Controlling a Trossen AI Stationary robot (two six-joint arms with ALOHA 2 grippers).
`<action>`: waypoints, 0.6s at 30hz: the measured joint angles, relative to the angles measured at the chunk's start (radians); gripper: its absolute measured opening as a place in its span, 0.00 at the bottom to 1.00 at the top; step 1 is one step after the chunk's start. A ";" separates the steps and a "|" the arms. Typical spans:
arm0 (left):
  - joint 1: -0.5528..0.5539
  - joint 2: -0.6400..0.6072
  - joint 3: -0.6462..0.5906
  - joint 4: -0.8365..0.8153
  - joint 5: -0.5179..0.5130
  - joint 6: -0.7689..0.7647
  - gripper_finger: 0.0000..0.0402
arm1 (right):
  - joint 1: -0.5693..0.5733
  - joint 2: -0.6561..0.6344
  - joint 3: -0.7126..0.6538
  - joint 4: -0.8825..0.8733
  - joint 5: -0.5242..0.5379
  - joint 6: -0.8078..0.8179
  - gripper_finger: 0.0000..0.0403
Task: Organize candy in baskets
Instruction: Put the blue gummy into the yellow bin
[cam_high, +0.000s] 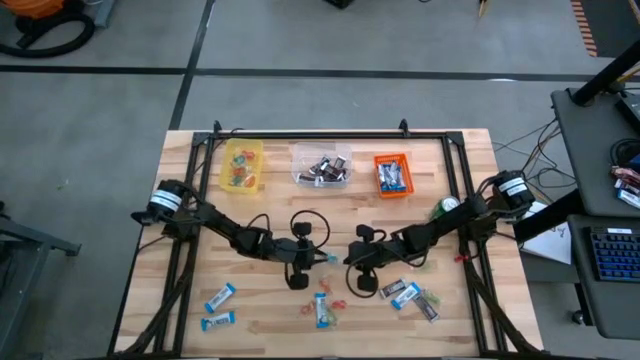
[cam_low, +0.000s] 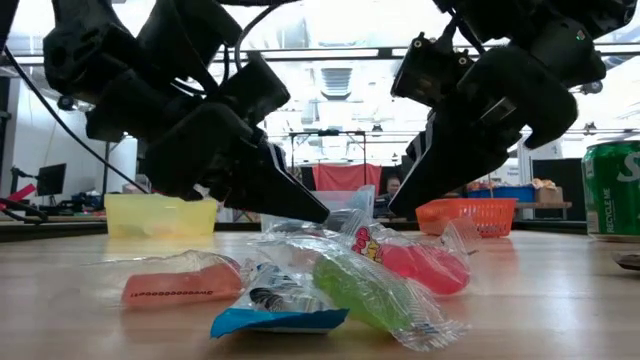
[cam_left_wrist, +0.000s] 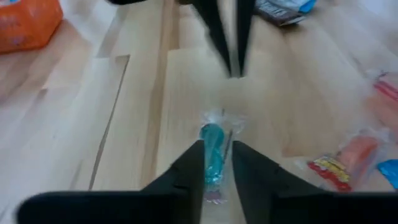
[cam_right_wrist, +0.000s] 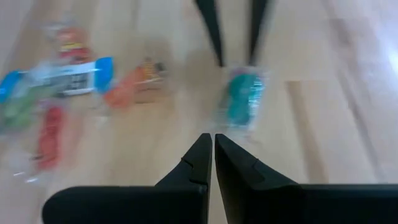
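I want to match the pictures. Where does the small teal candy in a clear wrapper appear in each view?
High view: teal candy in clear wrapper lies mid-table, between the two grippers.
Low view: I cannot pick it out.
Left wrist view, between the left gripper fingers.
Right wrist view, just beyond the shut right gripper.
Shared landmark: the opposite arm's dark fingertips beyond the candy in both wrist views.

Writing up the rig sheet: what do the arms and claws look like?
Two dark, near-black jointed arms. The left arm and right arm each have a white-banded base joint and looping black cables. The left claw and right claw have two tapered, matte black fingers.
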 joint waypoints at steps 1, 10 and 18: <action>0.001 0.005 0.001 0.001 0.000 -0.014 0.19 | 0.001 0.000 0.000 0.005 -0.020 0.000 0.03; 0.001 0.059 0.003 0.019 -0.018 -0.005 0.50 | 0.003 -0.009 0.000 0.031 -0.123 -0.003 0.03; 0.001 0.095 0.003 0.039 -0.027 -0.045 0.45 | 0.003 -0.030 0.000 0.033 -0.124 -0.029 0.03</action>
